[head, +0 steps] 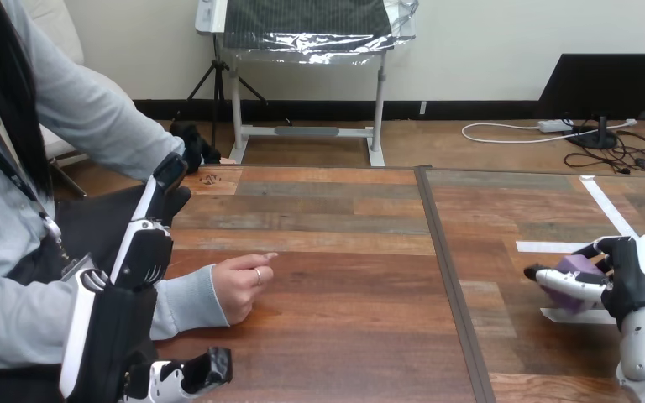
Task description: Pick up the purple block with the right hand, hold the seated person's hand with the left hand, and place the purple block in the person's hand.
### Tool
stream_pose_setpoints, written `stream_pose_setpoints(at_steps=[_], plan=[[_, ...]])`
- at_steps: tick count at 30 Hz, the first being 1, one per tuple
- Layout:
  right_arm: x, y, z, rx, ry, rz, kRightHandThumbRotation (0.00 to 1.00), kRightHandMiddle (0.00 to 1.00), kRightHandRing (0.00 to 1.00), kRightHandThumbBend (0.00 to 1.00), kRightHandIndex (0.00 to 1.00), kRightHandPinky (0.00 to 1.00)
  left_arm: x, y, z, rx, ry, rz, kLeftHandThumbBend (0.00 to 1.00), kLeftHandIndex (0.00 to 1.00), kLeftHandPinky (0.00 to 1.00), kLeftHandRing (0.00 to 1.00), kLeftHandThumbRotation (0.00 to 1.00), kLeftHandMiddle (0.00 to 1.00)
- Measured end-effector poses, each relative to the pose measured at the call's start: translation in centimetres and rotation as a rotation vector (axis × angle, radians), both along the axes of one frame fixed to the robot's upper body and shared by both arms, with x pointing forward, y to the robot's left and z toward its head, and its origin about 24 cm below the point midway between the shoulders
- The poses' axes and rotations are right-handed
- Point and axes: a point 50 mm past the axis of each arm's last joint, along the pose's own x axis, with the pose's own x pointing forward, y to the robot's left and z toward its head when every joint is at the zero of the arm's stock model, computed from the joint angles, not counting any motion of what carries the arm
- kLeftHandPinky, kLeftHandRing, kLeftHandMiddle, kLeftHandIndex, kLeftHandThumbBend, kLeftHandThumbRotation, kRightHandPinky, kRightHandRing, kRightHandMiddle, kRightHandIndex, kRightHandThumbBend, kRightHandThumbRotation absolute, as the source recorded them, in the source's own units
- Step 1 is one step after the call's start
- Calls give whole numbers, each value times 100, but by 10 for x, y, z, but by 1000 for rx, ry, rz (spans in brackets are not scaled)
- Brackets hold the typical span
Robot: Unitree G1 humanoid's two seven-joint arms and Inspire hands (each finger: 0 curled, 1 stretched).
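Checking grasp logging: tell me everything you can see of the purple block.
The purple block is pale lavender and matte, with flat faces; it looks like foam or plastic. It sits in the right hand at the right side of the table, with fingers and thumb curled round it. One finger crosses its lower front and hides part of it. Whether it is lifted or rests on the wood, I cannot tell. It is well apart from the person's hand.

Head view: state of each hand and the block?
purple block: gripped by the right hand, low at the table's right side; cannot tell if it is lifted.
right hand: fingers curled round the block.
left hand: open, raised, apart from the person's hand.
person's hand: resting on the table, loosely curled, nothing seen in it.
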Motion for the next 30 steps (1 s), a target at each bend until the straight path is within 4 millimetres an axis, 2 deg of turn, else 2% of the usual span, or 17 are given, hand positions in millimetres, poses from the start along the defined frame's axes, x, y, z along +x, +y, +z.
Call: stream_pose_setpoints(at_steps=[12,24,30], plan=[[2,7,-1,86,-34,-5,13,18,12,37,22,8,2,-4,-3,-3,12,1,100,94,93,96,71,97],[5,17,-3,167,-57,16,20,16,10,35,20,6,7,-5,-6,49,52,45,100,94,87,94,74,96],[7,21,-2,197,-76,26,21,15,10,34,20,6,9,-4,-10,78,90,79,100,93,83,91,71,94]])
